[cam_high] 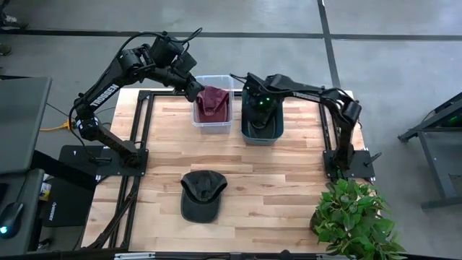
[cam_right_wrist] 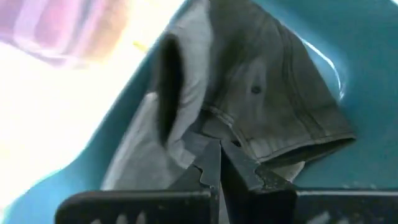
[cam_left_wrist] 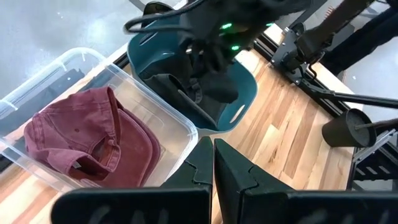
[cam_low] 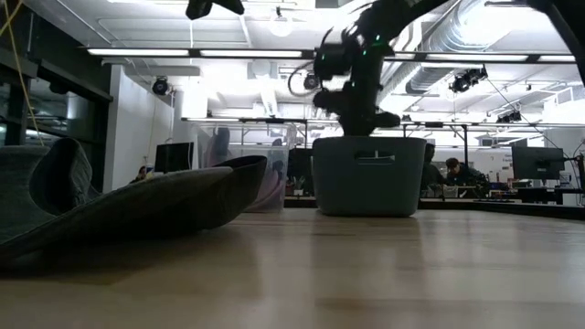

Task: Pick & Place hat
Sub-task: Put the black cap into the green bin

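I see a wooden table (cam_high: 274,180) from above. At its far edge stand two bins side by side: a clear bin (cam_high: 214,124) on the left with a maroon hat (cam_high: 213,101) lying in it, and a teal bin (cam_high: 261,132) on the right. My right gripper (cam_right_wrist: 219,163) is down inside the teal bin, fingers pressed together on a fold of a grey hat (cam_right_wrist: 267,106) that lies in it. My left gripper (cam_left_wrist: 213,163) hangs above the clear bin with its fingers together, empty. A third, dark hat (cam_high: 201,193) lies on the near middle of the table. A potted plant (cam_high: 357,220) sits at the near right corner.
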Motion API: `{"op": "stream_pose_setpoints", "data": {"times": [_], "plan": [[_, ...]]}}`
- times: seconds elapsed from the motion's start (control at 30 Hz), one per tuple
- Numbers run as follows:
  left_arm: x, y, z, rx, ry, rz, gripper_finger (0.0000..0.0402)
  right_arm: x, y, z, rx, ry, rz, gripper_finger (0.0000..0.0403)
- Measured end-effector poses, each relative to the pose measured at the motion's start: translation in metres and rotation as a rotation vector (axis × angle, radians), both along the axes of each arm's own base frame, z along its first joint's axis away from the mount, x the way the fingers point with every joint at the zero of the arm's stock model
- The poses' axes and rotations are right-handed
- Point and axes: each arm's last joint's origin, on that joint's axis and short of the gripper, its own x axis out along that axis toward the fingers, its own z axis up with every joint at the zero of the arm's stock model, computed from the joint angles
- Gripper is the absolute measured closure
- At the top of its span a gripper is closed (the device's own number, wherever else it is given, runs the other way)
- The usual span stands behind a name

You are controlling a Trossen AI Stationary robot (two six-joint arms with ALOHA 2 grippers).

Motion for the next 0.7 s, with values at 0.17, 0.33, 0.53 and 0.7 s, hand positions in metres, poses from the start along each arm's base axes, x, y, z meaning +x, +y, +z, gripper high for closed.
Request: {"op": "stream_pose_setpoints", "data": {"times": [0.17,0.33,0.53,0.7], "plan": [[-0.001,-0.001,-0.001,-0.038,0.009,0.025,0.0402,-0.011,0.018,0.039,-0.072,-0.089,0.040,0.0403],[-0.005,-0.003,-0.006,-0.098,0.058,0.047,0.0402,-0.027,0.046,0.084,-0.161,-0.196,0.070,0.0403],[-0.010,-0.007,-0.012,-0.202,0.127,0.079,0.0402,-0.037,0.088,0.113,-0.173,-0.300,0.136,0.0403],[-0.011,-0.018,-0.019,-0.283,0.205,0.112,0.0402,-0.032,0.111,0.112,-0.124,-0.319,0.219,0.0403]]}}
